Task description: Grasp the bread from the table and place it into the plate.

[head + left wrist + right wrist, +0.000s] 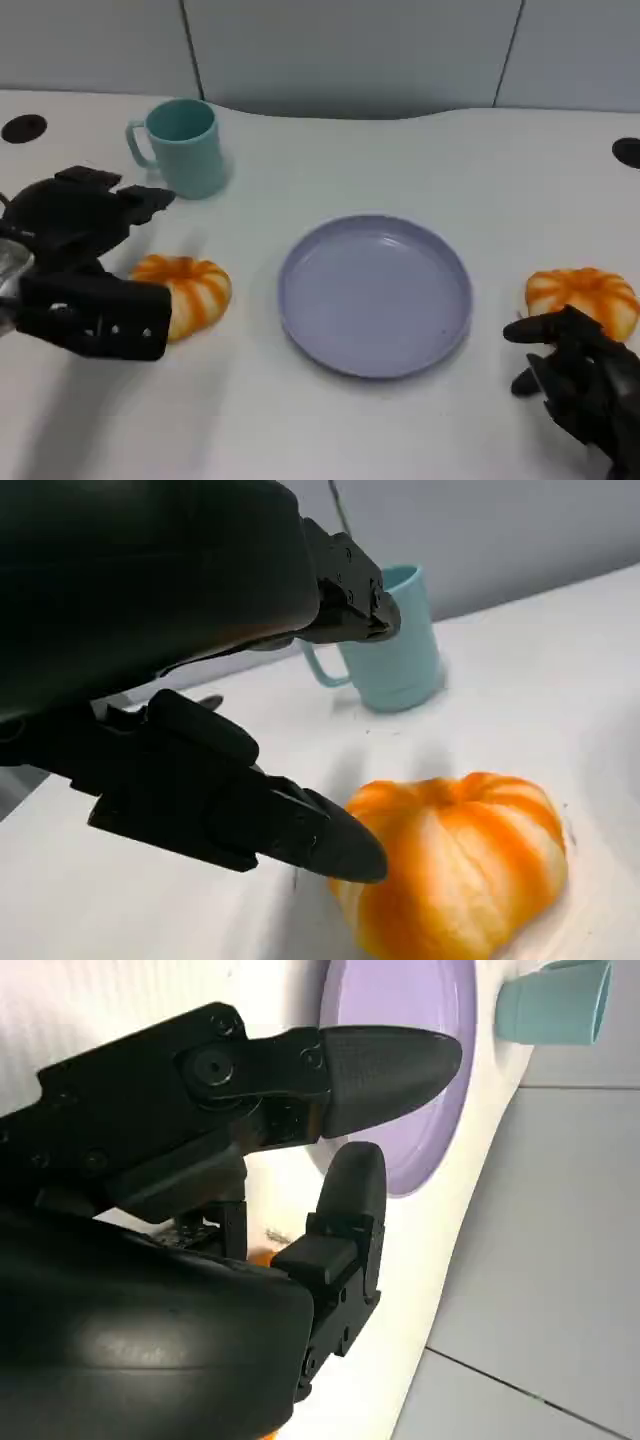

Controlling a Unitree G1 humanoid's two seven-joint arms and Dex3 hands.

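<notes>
Two orange-and-white striped bread rolls lie on the white table. One roll [192, 288] [460, 865] sits left of the empty lilac plate [375, 295] [400, 990]. My left hand [85, 265] [150, 580] is at this roll's left side with its fingers spread; one lower finger [250, 810] reaches the roll's edge, the upper fingers hang above it, and nothing is gripped. The other roll [585, 297] lies right of the plate. My right hand [580, 385] [200, 1160] rests on the table just in front of it, fingers apart and holding nothing.
A teal mug [185, 145] [400, 650] [555, 1000] stands behind the left roll, handle to the left. Dark round holes [24, 127] mark the table's far corners. A grey panelled wall rises behind the table's curved back edge.
</notes>
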